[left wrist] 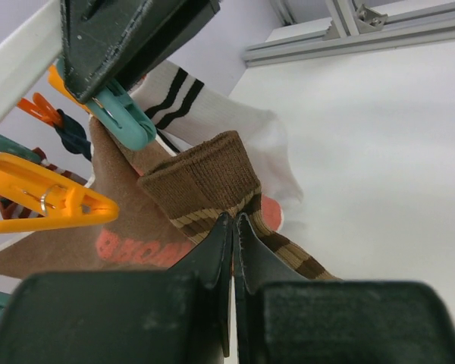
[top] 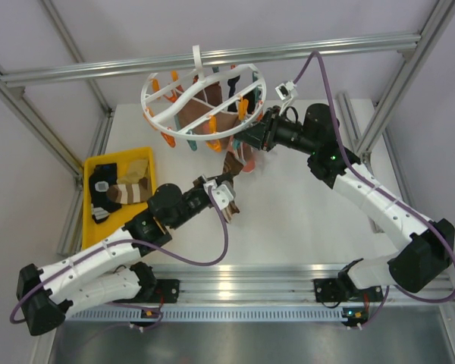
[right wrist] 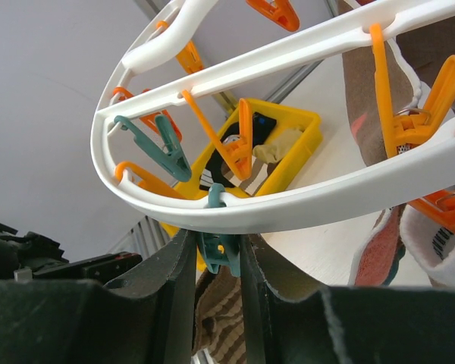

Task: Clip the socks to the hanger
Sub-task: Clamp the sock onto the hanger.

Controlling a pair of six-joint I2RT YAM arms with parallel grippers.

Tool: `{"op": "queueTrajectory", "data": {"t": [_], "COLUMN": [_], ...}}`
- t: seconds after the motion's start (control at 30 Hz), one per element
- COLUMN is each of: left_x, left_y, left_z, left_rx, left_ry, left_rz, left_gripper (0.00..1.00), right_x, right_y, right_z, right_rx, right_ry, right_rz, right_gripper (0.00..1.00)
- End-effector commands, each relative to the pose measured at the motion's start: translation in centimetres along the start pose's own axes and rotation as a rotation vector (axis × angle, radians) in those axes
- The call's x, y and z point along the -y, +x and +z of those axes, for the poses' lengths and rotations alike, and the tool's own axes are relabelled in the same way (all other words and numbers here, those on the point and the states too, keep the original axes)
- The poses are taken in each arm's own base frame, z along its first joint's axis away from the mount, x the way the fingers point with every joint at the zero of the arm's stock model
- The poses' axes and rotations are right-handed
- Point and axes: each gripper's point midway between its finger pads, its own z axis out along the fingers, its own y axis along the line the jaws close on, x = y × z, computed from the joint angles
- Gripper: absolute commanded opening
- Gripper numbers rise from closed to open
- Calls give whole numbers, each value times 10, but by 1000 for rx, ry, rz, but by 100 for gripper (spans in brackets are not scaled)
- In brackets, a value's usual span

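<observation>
Hanging on the hanger [top: 147, 97] at upper centre are a few socks [top: 211, 102], more lie in the tray [top: 87, 197], and the tightly closed left pincer [left wrist: 233, 221] grips a striped sock [left wrist: 205, 178] below the clip [right wrist: 226, 254] the right pincer [right wrist: 214, 241] squeezes.

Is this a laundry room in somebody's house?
More likely a robot test bench in a lab: a white table fenced by an aluminium frame, a left arm and right arm bolted at its edge, and a sock hanger hung from the frame.
</observation>
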Motion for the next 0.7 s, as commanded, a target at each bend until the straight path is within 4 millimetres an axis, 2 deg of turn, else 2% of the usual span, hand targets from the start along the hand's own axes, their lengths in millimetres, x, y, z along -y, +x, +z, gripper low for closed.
{"op": "queueTrajectory", "data": {"t": [0.0,0.67], "left_x": [-33,-40], "left_y": [-44,-46], "left_z": [4,15], "left_rx": [130,132], "left_ry": [-109,-142], "left_rz": [12,26], "left_gripper": [0,0], "right_x": [11,12], "right_y": [-8,-3], "right_z": [0,-2], "right_rx": [33,25], "right_ry": [33,29], "right_rz": [3,-2], "right_gripper": [0,0]}}
